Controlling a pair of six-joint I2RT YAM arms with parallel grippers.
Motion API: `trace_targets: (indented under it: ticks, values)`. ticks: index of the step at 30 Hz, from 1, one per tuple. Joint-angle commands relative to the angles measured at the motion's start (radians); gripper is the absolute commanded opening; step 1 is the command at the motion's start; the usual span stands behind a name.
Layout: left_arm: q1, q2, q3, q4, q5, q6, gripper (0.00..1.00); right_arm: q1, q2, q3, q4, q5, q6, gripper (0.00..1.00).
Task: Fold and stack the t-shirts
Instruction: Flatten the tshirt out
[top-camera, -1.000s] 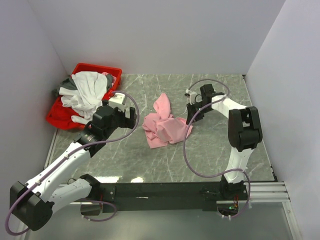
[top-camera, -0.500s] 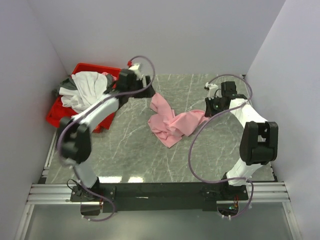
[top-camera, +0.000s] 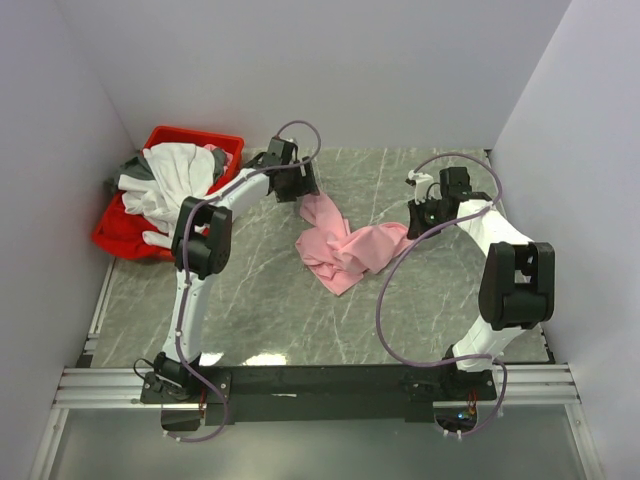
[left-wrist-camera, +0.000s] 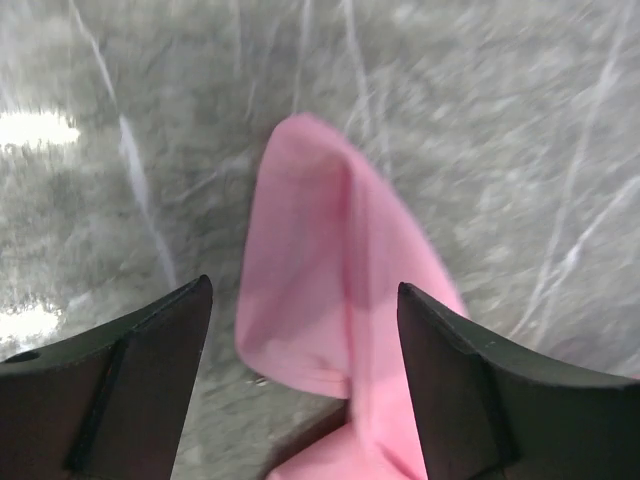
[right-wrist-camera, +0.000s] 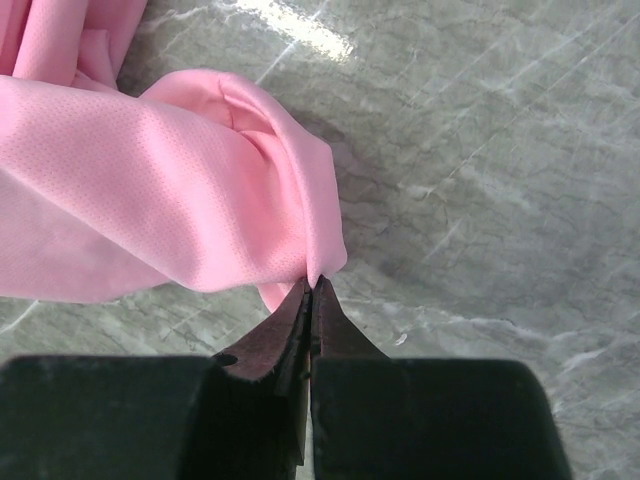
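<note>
Plain pale walls (top-camera: 300, 70) enclose a grey marbled tabletop (top-camera: 300, 320); glare patches (left-wrist-camera: 35, 130) suggest overhead light, perhaps.

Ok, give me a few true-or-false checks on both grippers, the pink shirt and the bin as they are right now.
1. The right gripper is shut on an edge of the pink t-shirt. True.
2. The left gripper is clamped on the pink t-shirt. False: its jaws stand open over the shirt's far tip.
3. The pink t-shirt lies neatly folded. False: it is crumpled on the table.
4. A white t-shirt lies in the red bin. True.
</note>
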Motion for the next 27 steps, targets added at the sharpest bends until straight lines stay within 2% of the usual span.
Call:
trace_targets:
  ticks: [1,7,12,19,22,25,27]
  values:
    - [-0.006,0.013,0.071,0.014,-0.003,-0.039,0.8,0.002,-0.002,0.026,0.019,-0.032,-0.005,0.0]
    - [-0.004,0.014,0.081,0.083,0.009,-0.074,0.79,0.001,-0.002,0.016,0.019,-0.038,-0.003,0.0]
    - [-0.013,0.079,0.124,0.101,0.035,-0.137,0.7,0.001,-0.004,0.023,0.016,-0.041,-0.002,0.0]
    - [-0.021,0.1,0.089,0.166,0.018,-0.197,0.59,0.001,-0.016,0.006,0.017,-0.052,-0.005,0.0]
    - [-0.02,0.119,0.101,0.172,0.029,-0.204,0.5,0.001,-0.013,0.006,0.017,-0.055,-0.005,0.0]
    - [-0.021,0.125,0.101,0.19,0.052,-0.209,0.32,0.001,-0.013,0.006,0.019,-0.058,-0.003,0.0]
    - [-0.023,0.123,0.103,0.195,0.063,-0.21,0.24,0.001,-0.016,0.004,0.019,-0.056,-0.005,0.0]
